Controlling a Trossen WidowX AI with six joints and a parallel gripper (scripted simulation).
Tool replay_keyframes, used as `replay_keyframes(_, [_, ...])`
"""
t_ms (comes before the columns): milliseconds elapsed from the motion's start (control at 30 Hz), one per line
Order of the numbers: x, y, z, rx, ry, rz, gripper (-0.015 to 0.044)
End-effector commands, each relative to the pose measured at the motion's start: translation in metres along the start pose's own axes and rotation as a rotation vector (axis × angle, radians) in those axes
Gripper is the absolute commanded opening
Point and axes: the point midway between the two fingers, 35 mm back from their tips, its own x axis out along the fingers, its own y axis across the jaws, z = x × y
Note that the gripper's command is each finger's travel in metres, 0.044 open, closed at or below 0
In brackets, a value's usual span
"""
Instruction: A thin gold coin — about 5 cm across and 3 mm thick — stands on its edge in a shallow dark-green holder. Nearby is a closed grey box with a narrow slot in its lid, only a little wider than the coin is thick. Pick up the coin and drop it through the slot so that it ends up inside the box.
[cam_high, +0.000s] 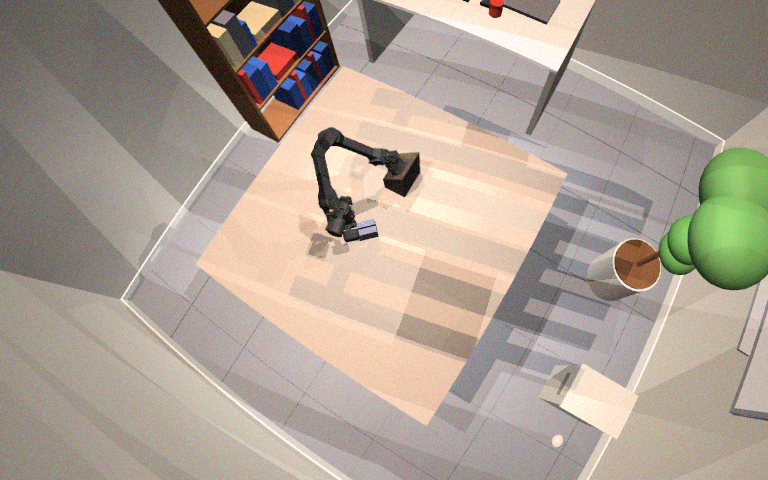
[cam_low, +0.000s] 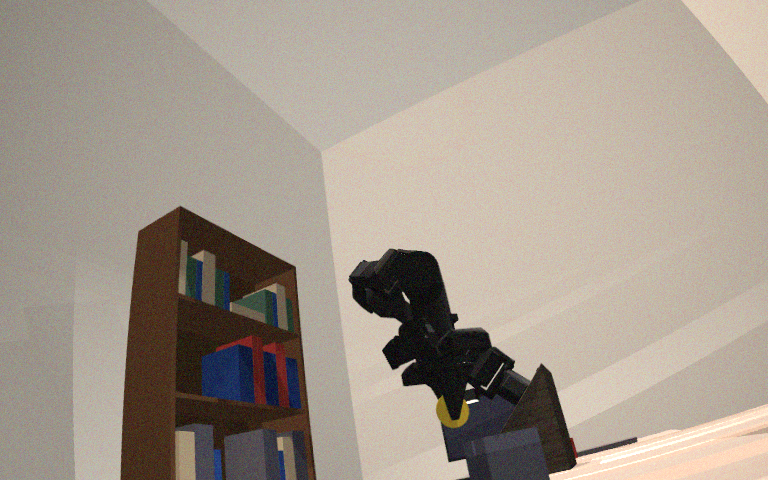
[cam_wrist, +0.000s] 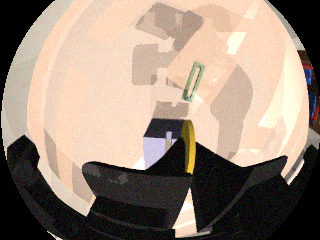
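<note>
My gripper (cam_low: 455, 416) (cam_wrist: 189, 152) is shut on the gold coin (cam_low: 444, 413) (cam_wrist: 189, 135), which stands on edge between the fingertips, clear of the table. The closed grey box (cam_high: 370, 231) (cam_low: 509, 455) (cam_wrist: 153, 149) sits below and beside the fingers. In the wrist view the coin overlaps the box's right edge, and the left finger covers part of its lid and slot. In the top view a dark gripper part reaches the box's left end. Whether the coin is over the slot I cannot tell. The green holder (cam_wrist: 200, 70) lies empty beyond the box; the arm hides it in the top view.
The arm's dark base block (cam_high: 403, 175) (cam_low: 543, 430) stands behind the box. A bookshelf (cam_high: 257, 116) (cam_low: 155, 339) and a white desk (cam_high: 481, 36) stand at the room's edges. A potted plant (cam_high: 637, 264) is far to the right. Striped shadows cross the wooden surface.
</note>
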Motion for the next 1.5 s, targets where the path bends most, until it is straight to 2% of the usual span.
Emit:
replay_keyframes(0, [0.001,0.004,-0.012,0.001,0.005,0.001,0.0])
replay_keyframes(600, [0.001,0.013,-0.055,0.001,0.002,-0.003,0.0])
replay_keyframes(1467, [0.002,0.013,-0.058,0.006,0.0,-0.003,0.0])
